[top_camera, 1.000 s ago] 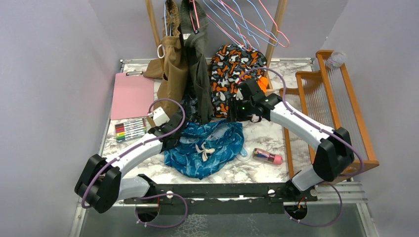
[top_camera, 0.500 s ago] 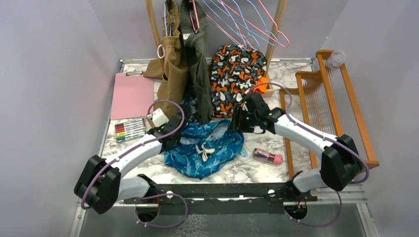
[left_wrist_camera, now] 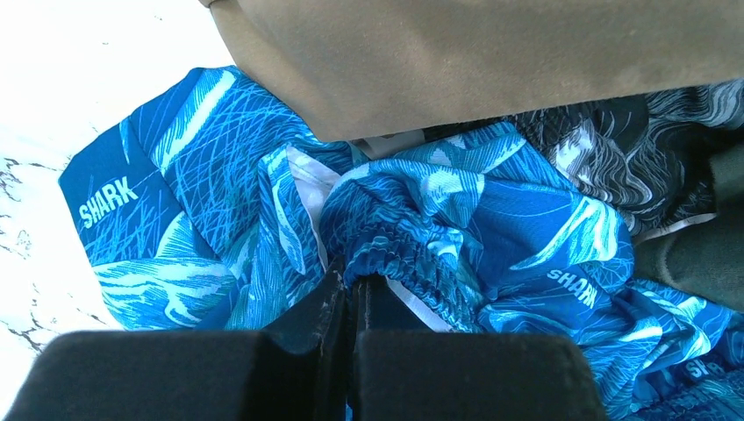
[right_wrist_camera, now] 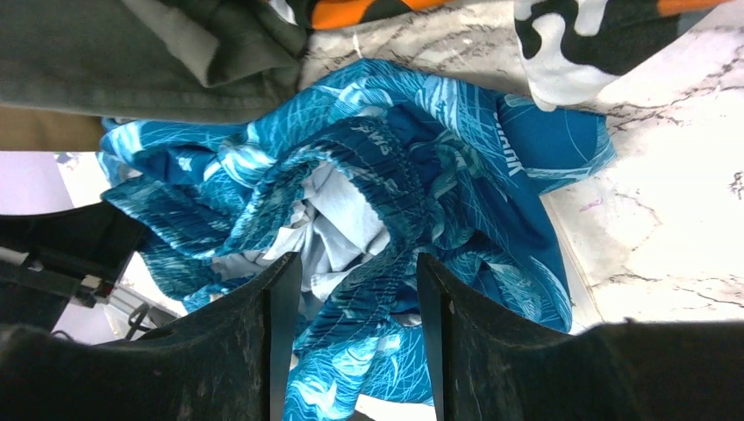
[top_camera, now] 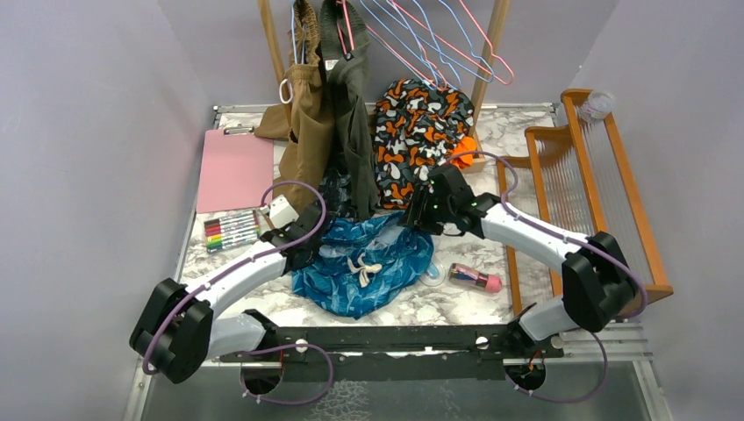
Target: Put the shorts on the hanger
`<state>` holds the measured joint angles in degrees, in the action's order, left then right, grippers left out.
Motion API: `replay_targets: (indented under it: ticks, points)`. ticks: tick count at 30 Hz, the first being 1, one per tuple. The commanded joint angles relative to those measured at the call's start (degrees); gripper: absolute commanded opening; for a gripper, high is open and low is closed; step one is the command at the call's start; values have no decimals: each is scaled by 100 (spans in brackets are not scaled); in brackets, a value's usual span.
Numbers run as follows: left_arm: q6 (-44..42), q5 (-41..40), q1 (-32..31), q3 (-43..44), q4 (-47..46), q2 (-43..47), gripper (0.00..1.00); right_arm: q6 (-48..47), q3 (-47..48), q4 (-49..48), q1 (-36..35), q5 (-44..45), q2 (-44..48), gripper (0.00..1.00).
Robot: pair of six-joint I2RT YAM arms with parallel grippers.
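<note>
The teal-blue shorts point(top_camera: 364, 263) lie crumpled on the marble table, cream drawstring bow up. My left gripper point(top_camera: 309, 239) is at their left edge. In the left wrist view it point(left_wrist_camera: 351, 279) is shut on the gathered waistband point(left_wrist_camera: 412, 250). My right gripper point(top_camera: 412, 217) is at their upper right edge. In the right wrist view it point(right_wrist_camera: 360, 263) is open, its fingers on either side of a waistband fold point(right_wrist_camera: 377, 189). Light-blue wire hangers point(top_camera: 436, 46) hang on the rack at the back, among pink ones.
Tan point(top_camera: 307, 132) and olive point(top_camera: 351, 105) garments hang at the back, just above the left gripper. An orange, black and white garment point(top_camera: 421, 132) lies behind the shorts. A pink clipboard point(top_camera: 235, 168) and markers point(top_camera: 231, 230) lie left, a wooden frame point(top_camera: 579, 175) stands right, and a pink-capped item point(top_camera: 475, 279) lies nearby.
My right gripper has moved down a little, staying at the shorts' upper right edge. The left gripper has hardly moved.
</note>
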<state>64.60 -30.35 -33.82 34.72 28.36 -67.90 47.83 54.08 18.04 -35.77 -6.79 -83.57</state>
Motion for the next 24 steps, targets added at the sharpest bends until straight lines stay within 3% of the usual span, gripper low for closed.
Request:
replay_targets:
  ticks: [1,4,7,13,17,24]
  points:
    - [78,163,20,-44,-40,134,0,-45,108,68,-134,282,-240,53]
    - [-66,273,23,-62,-100,136,0,-74,23,51,-156,244,-290,50]
    - [-239,409,20,-62,-96,181,2,-141,4,21,-167,225,-325,41]
    - [-737,668,24,-41,-59,622,61,-366,72,238,-167,423,-273,22]
    - [-1120,717,18,83,165,937,88,-515,142,371,-166,515,-266,14]
    - [-1819,559,34,407,510,1022,89,-836,219,527,-167,646,-231,1]
